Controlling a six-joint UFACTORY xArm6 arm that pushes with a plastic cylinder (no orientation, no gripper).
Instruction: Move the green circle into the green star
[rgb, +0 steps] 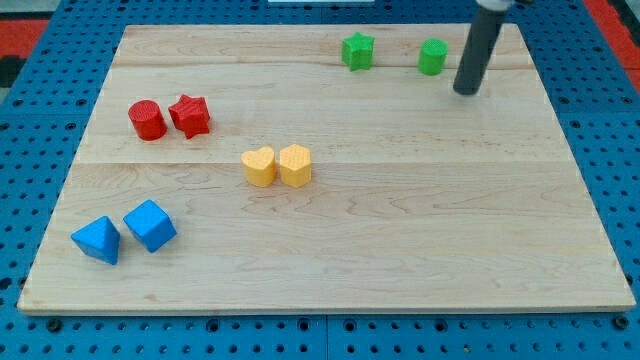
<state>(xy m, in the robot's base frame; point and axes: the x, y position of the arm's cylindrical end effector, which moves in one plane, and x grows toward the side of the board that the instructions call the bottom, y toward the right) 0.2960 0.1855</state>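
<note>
The green circle stands near the view's top right of the wooden board. The green star stands to its left, with a clear gap between them. My tip rests on the board just right of and slightly below the green circle, close to it but apart from it. The dark rod rises from the tip to the view's top edge.
A red circle and a red star touch at the left. A yellow heart and a yellow hexagon touch at the centre. Two blue blocks sit at the bottom left.
</note>
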